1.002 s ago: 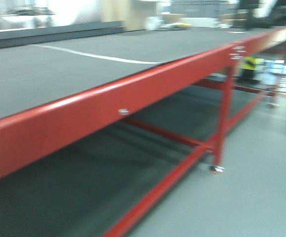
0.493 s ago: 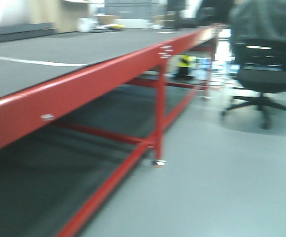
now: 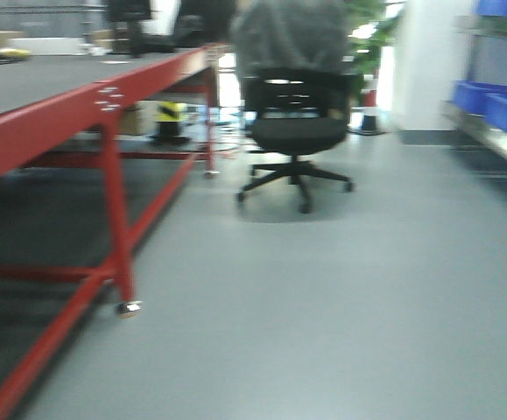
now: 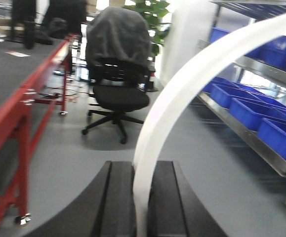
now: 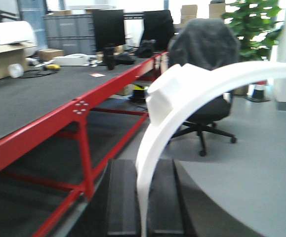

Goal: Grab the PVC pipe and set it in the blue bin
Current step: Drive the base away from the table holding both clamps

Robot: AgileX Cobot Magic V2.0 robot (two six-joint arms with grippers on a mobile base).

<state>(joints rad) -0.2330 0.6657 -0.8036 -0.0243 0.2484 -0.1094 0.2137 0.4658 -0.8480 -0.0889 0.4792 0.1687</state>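
Note:
A white curved PVC pipe [image 4: 182,84] rises from between my left gripper's [image 4: 142,170] black jaws and arcs up to the right; the jaws are shut on it. In the right wrist view a white curved pipe [image 5: 192,94] with a thicker fitting [image 5: 165,94] is clamped in my right gripper [image 5: 143,165]. Whether both hold the same pipe cannot be told. Blue bins [image 4: 261,111] sit on a metal shelf rack at the right and also show at the right edge of the front view [image 3: 498,105]. Neither gripper shows in the front view.
A long red-framed table [image 3: 104,105] with a dark top runs along the left. A black office chair [image 3: 297,131] with a grey cloth over its back stands ahead on the grey floor. A green plant [image 5: 254,22] stands behind it.
The front view has swung to the right: the red table has slid to the left, and the office chair and then the blue bins have come into view.

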